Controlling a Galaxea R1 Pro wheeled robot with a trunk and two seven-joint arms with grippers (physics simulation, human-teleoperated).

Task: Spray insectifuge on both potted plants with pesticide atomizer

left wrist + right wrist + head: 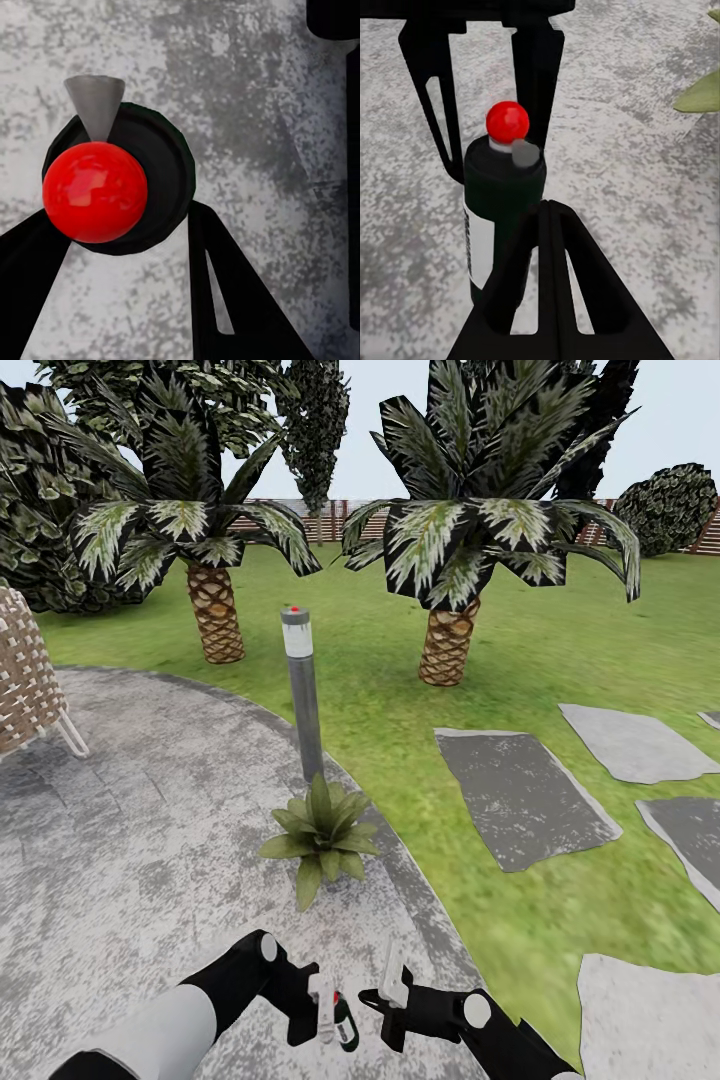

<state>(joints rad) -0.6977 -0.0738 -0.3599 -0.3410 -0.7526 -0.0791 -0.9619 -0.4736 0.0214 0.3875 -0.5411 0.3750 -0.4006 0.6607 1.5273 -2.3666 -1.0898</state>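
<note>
Head view puts your left gripper (322,1005) closed around the atomizer (345,1022), held upright low over the patio (150,840) near its curved edge, nozzle toward your right gripper, not the plant (322,830) just ahead. Your right gripper (392,985) sits just beside the bottle with fingers closed together, holding nothing. One potted plant is visible at the patio's edge; also one lamp post (302,695) and two palms (450,550).
</note>
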